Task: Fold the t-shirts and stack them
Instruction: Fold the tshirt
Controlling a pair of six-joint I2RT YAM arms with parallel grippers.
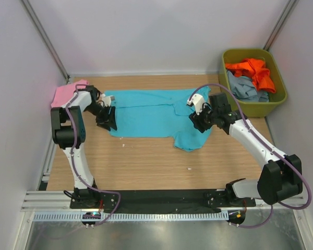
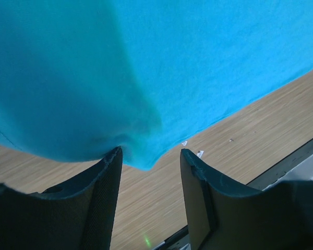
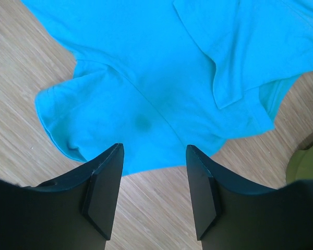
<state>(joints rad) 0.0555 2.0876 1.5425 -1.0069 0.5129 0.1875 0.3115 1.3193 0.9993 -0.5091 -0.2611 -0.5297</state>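
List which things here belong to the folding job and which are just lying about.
Job: turquoise t-shirt, pink t-shirt, orange t-shirt, grey-blue t-shirt.
Lying about: olive-green bin holding the last two, small white specks on the table.

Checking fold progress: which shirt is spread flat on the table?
The turquoise shirt. The pink one sits in the far left corner, while the orange and grey-blue lie crumpled in the bin.

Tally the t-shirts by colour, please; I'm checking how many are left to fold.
turquoise t-shirt: 1, spread on the table
pink t-shirt: 1, at the far left corner
orange t-shirt: 1, in the bin
grey-blue t-shirt: 1 visible, in the bin
Total: 4
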